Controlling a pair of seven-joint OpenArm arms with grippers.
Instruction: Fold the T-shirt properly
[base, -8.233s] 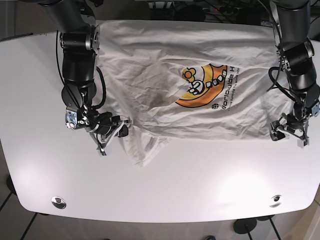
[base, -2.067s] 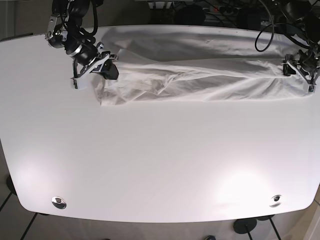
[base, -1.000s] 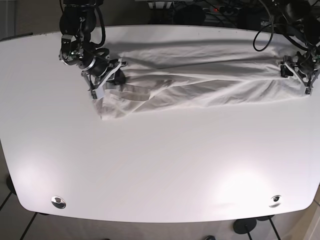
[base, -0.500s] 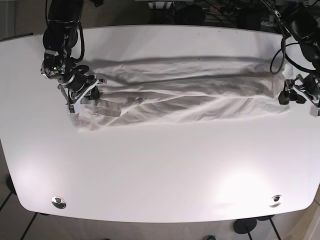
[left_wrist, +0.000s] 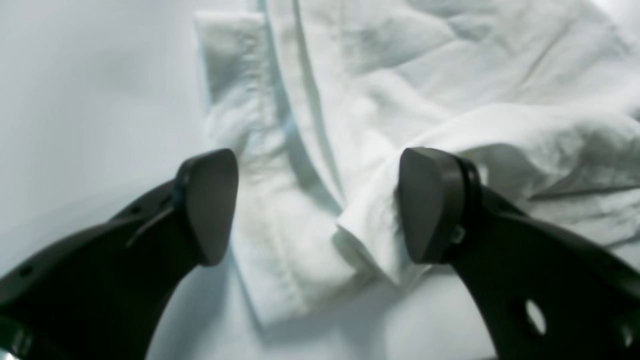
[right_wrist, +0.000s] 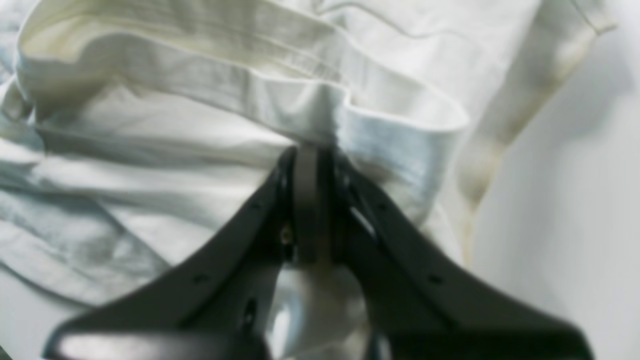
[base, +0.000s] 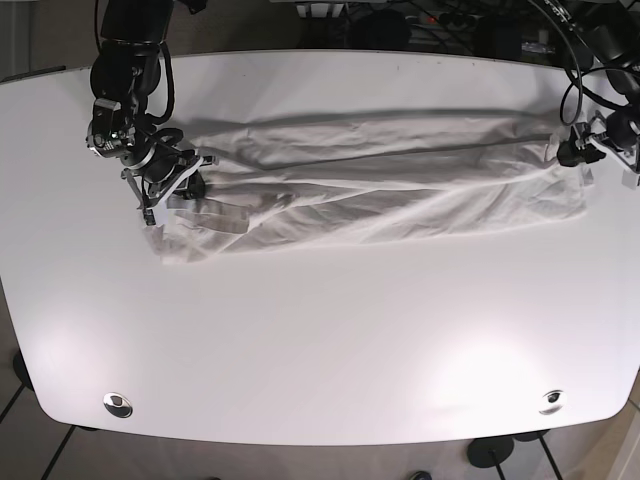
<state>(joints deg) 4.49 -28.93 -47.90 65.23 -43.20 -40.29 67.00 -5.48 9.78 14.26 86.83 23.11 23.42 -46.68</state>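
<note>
First lengthwise fold laid down; one end let go, the other pinched.

The shirt (base: 370, 180) lies as a long, wrinkled white band across the far half of the table (base: 320, 340), print hidden, layers uneven. The left gripper (left_wrist: 320, 210) stands with fingers spread wide and nothing clamped, a hemmed corner and a loose flap lying between them on the table. The right gripper (right_wrist: 307, 200) has its fingers pressed together on a hemmed fold of the shirt, which bunches just beyond the tips, a sleeve trailing beside. This looks like the end of the first fold; next, the right gripper should let go, then both take fresh hold for the crosswise fold, smoothing slack first.
</note>
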